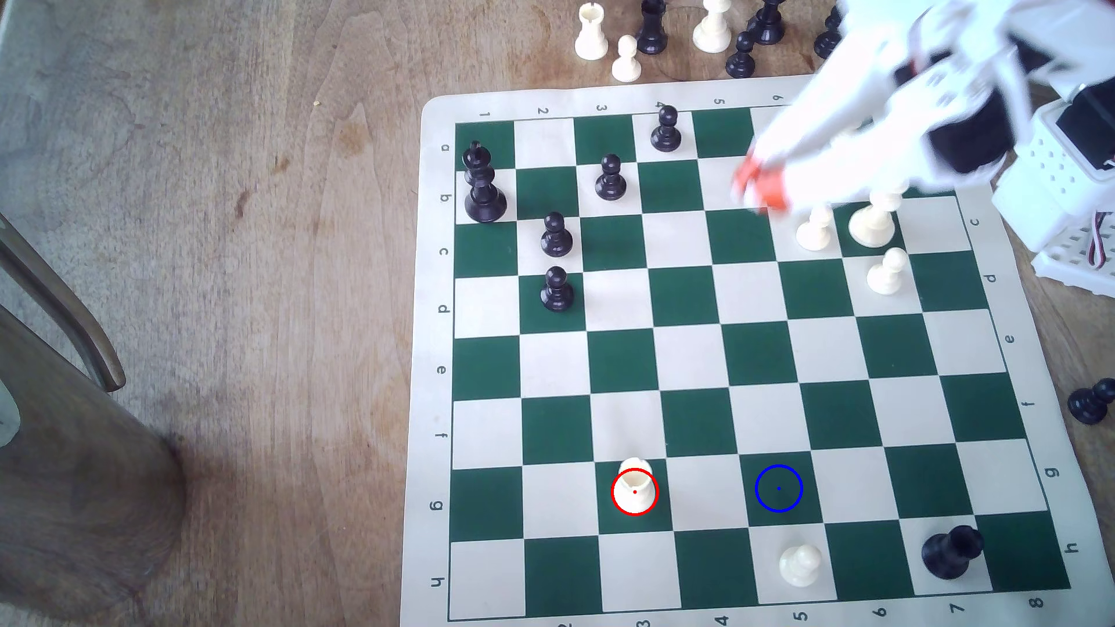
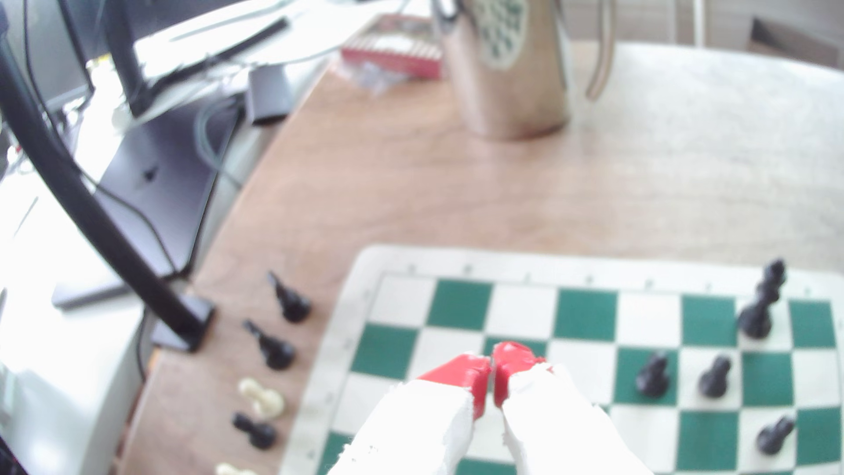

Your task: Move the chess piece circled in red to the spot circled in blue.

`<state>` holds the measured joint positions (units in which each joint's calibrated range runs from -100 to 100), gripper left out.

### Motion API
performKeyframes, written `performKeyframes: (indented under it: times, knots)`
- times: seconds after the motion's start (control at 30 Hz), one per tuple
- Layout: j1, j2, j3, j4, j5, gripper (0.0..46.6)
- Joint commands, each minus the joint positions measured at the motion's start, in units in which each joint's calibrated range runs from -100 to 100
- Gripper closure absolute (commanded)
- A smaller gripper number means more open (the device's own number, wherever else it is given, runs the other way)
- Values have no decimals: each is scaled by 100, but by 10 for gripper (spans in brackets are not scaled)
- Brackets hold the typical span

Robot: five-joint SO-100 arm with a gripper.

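Red-tipped gripper [image 2: 493,365], jaws together and empty, hangs far from the ringed cream rook [image 1: 634,489]; cream pawns [image 1: 814,229] below risk toppling.

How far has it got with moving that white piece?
Nothing is done yet: the rook stands on its red-ringed square, and the blue-ringed square is bare. The gripper, shut and holding nothing, hangs over the board's far side. Reaching, grasping and moving all remain.

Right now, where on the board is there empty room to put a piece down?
The middle rows are bare, between the black pawns and the red-circled rook. The blue-circled square is free too. It's crowded near the cream pieces under the arm.
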<state>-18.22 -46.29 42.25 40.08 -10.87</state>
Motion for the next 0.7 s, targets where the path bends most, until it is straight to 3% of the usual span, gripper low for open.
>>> performKeyframes:
  times: [0.0, 0.13, 0.33, 0.47, 0.67]
  knots:
    - [-177, 1785, -2230, 759, -410, 464]
    - [-412, 3339, -3853, 1258, -747, 464]
    - [-662, 4977, -5068, 1266, -899, 464]
    - [-623, 5690, -5503, 1266, -1070, 376]
    - [-427, 6234, -5712, 1316, -1250, 310]
